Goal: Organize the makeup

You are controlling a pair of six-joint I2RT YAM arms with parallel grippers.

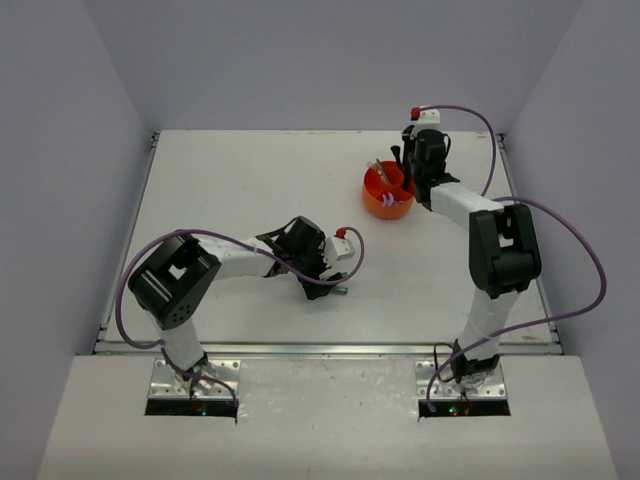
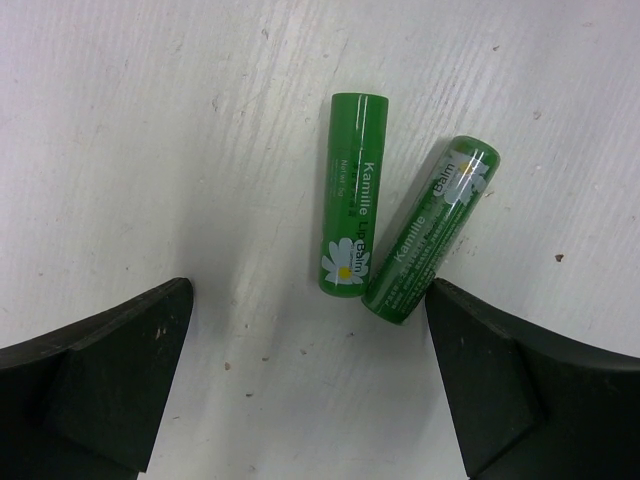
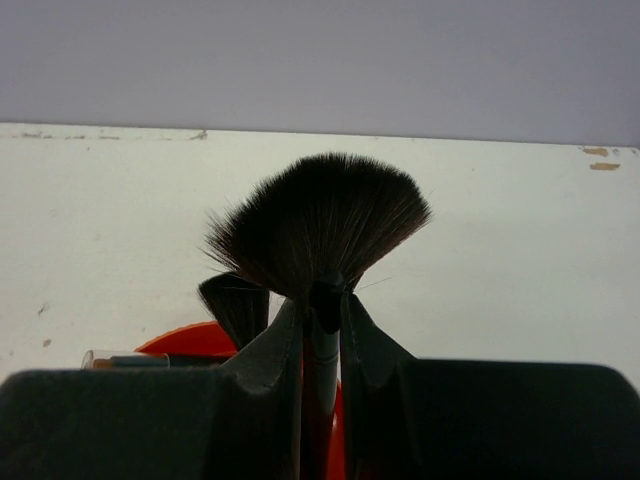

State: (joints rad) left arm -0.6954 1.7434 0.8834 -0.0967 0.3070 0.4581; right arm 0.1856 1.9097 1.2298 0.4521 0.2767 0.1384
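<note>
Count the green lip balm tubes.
2. Both lie on the table ahead of the left pincer: one straight tube, one tilted tube beside it. Others may hide in the orange cup.

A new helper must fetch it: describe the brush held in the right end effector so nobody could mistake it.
Find the orange cup near the back of the table, just right of centre. Over it the right end effector grips the fan brush by its handle. Its dark bristles spread in a wide fan, unlike the narrower dark brush beside it.

Left end effector (image 2: 308,300) low, jaws wide apart — right end effector (image 3: 322,302) pinched narrow, arm outstretched
</note>
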